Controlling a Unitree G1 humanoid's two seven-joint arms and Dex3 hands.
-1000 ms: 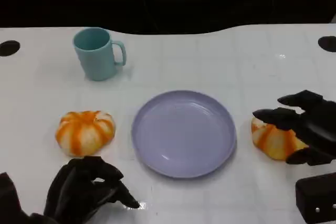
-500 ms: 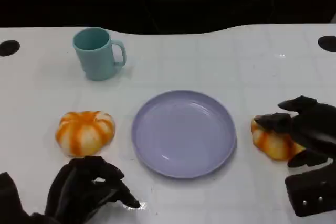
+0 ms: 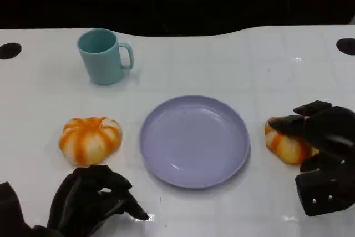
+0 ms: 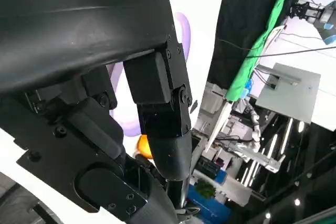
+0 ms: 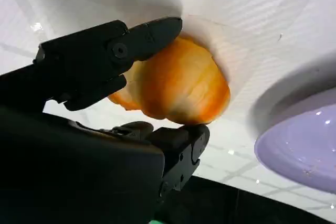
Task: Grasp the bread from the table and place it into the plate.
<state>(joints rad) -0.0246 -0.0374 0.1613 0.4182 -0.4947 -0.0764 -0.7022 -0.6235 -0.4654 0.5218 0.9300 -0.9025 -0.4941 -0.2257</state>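
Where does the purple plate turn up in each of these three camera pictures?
Head view: the purple plate lies mid-table, between two orange breads.
Left wrist view: a purple sliver behind the left hand.
Right wrist view: its rim at the edge.
Shared landmark: the bread at the right hand, beside the plate.

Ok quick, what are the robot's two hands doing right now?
Left hand: fingers curled in, holding nothing, raised above the table.
Right hand: fingers open around the bread, beside the plate.
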